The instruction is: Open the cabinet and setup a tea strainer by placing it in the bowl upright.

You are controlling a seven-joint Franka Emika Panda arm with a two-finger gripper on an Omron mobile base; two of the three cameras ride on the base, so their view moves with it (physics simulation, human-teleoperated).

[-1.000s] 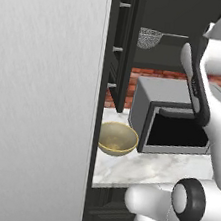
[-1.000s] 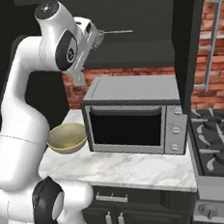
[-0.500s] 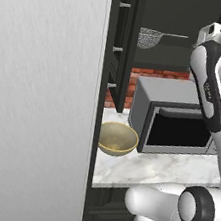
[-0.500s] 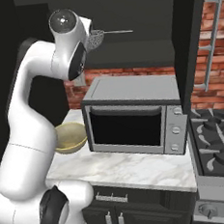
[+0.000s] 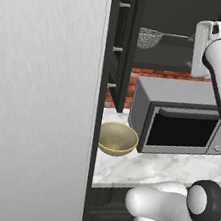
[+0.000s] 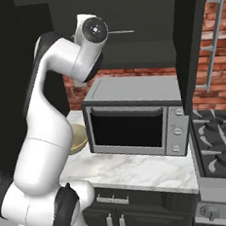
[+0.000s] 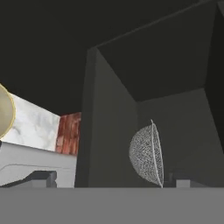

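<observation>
Fingertips of the gripper (image 7: 105, 186) stood spread, holding nothing. Just beyond, inside the opened cabinet (image 5: 124, 44), the tea strainer (image 7: 146, 154) lay on its shelf, clear of the walls. It looked light, its mesh thin and easily dented; the stiff rim or wire handle seemed the safer hold. The bowl (image 5: 117, 138) waited below beside the microwave (image 5: 178, 115).

Arm (image 6: 59, 91) perhaps hides strainer.

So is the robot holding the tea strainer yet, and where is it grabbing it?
No, nothing is held. The tea strainer sits on the cabinet shelf, and the open tool is apart from it.
</observation>
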